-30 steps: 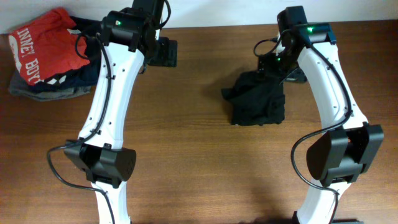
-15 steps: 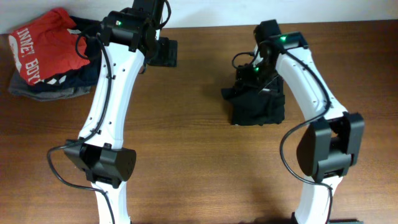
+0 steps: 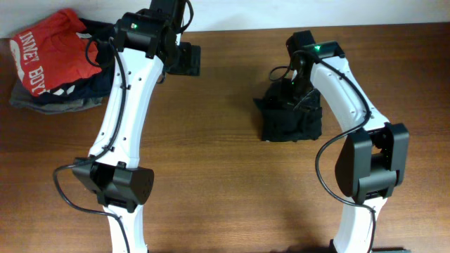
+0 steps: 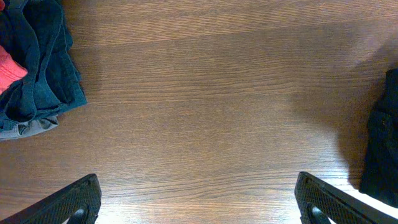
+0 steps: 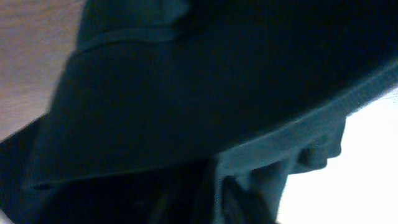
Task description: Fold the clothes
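**Black top bunched beneath the right arm**

Right of centre on the wood-grain bench [image 3: 211, 154] lie the clothes [image 3: 292, 121] — one soft, matte black top in a lumpy, roughly square heap. The right end effector [image 3: 294, 88] is down at its far edge. Its wrist view shows only dark cloth with a ridged seam, so I cannot tell whether it is clenched. The left end effector [image 4: 199, 200] hangs released over bare wood, black fingers [image 4: 74, 200] wide apart. A crumpled red shirt [image 3: 48, 49] tops a navy garment [image 3: 67, 93] far left.
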Available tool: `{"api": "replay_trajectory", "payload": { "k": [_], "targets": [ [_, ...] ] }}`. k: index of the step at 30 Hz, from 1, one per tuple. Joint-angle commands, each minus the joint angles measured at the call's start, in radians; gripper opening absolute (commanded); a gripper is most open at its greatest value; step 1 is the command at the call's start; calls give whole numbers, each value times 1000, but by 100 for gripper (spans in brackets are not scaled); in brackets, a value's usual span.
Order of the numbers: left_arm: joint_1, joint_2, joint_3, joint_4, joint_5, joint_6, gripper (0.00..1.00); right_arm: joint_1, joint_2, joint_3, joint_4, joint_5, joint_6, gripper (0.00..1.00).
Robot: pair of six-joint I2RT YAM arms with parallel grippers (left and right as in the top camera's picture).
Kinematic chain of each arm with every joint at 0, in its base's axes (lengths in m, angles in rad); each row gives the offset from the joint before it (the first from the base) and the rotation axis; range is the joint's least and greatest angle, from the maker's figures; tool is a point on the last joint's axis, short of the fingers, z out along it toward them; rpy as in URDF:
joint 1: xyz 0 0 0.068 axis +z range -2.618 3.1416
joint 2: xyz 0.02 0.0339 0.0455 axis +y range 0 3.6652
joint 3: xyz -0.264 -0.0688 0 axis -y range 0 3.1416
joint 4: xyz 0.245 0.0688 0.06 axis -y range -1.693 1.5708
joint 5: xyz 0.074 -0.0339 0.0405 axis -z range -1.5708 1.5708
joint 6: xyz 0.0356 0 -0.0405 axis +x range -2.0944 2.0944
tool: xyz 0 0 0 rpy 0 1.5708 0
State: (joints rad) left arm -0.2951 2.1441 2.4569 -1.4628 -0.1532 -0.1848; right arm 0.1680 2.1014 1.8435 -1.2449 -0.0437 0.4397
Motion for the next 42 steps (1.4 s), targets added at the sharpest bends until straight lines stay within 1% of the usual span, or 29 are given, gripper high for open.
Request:
{"api": "replay_trajectory", "payload": {
  "k": [1,3,7,11,20,25,29,31,32,35,37,38,39,40,42],
  "targets": [
    [2,5,-8,-5,7,-12,99,-31,0,-8,-12,78,14,17],
    [2,5,-8,-4,7,-12,99,-41,0,-8,-18,119,13,13],
    [2,5,-8,-4,7,-12,99,-57,0,-7,-37,245,10,10],
    [2,5,-8,-4,7,-12,99,-71,-1,-5,-48,324,-40,4],
    [2,5,-8,-4,7,-12,99,-97,-2,-5,-63,518,-42,4],
    [2,5,-8,-1,7,-13,99,-105,-2,-5,-60,527,-42,4],
    [2,5,-8,-2,7,-12,99,-121,-2,-5,-14,554,-42,4],
    [2,5,-8,-9,7,-12,99,-134,-2,-5,42,559,-54,11],
    [2,5,-8,-11,7,-12,99,-138,-1,-5,68,547,-73,11],
    [1,5,-8,-12,7,-12,99,-156,0,-6,154,528,-95,10],
    [1,5,-8,-16,7,-12,99,-172,2,-8,227,494,-95,8],
    [1,5,-8,-19,7,-13,99,-177,2,-8,240,484,-95,8],
    [1,5,-8,-21,7,-13,99,-183,2,-8,251,477,-95,5],
    [1,5,-8,-23,7,-12,99,-184,1,-6,252,468,-95,4],
    [1,5,-8,-28,7,-12,99,-188,-14,18,217,414,-111,4]
  ]
}}
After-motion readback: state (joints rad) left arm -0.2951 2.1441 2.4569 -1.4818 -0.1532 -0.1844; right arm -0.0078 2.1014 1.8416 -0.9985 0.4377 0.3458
